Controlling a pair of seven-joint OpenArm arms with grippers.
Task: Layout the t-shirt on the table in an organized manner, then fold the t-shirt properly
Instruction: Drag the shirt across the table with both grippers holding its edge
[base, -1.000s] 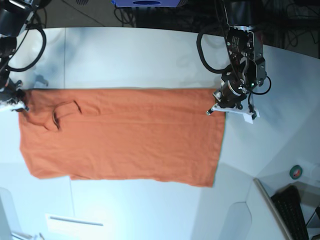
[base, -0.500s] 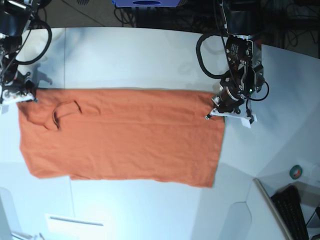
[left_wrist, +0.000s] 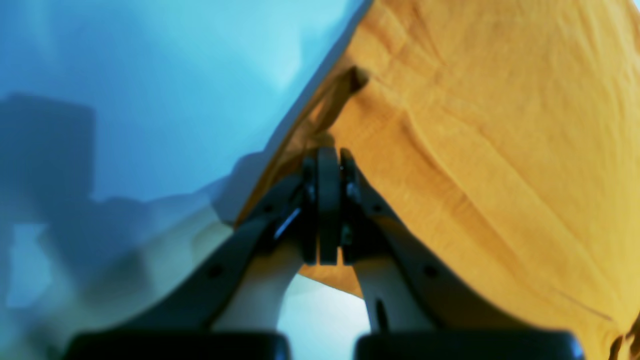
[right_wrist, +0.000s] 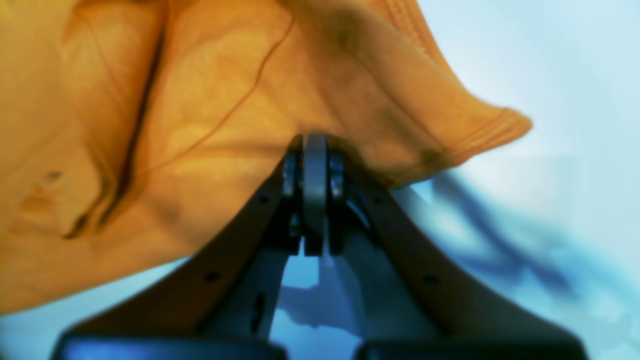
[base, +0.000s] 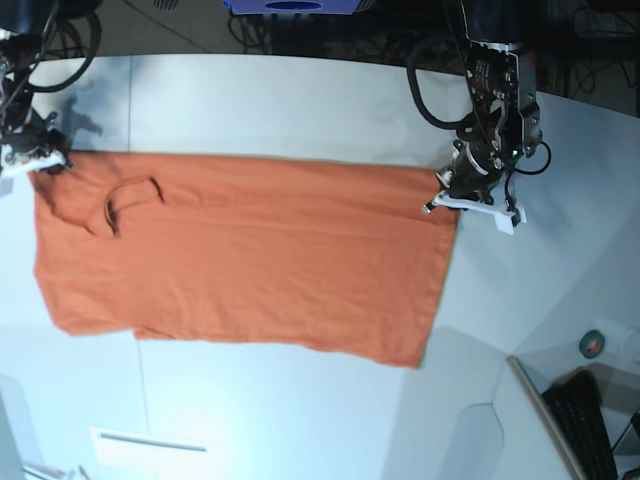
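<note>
We see the t-shirt (base: 240, 255) spread flat across the table (base: 280, 100), its far corners pinched by both arms: the left gripper (base: 447, 195) clamped on the hem corner and the right gripper (base: 38, 160) clamped on the shoulder corner near the collar (base: 128, 205).

Orange t-shirt (base: 240, 255) lies spread flat, lengthwise across the white worktop (base: 300, 100), folded into a long rectangle. Collar loop sits near its left end in the base view, with creases around it. The far corners on both ends are lifted slightly off the surface; the near edge lies flat, hem at the right end slanted. Cloth is mostly smooth, light wrinkles.
</note>
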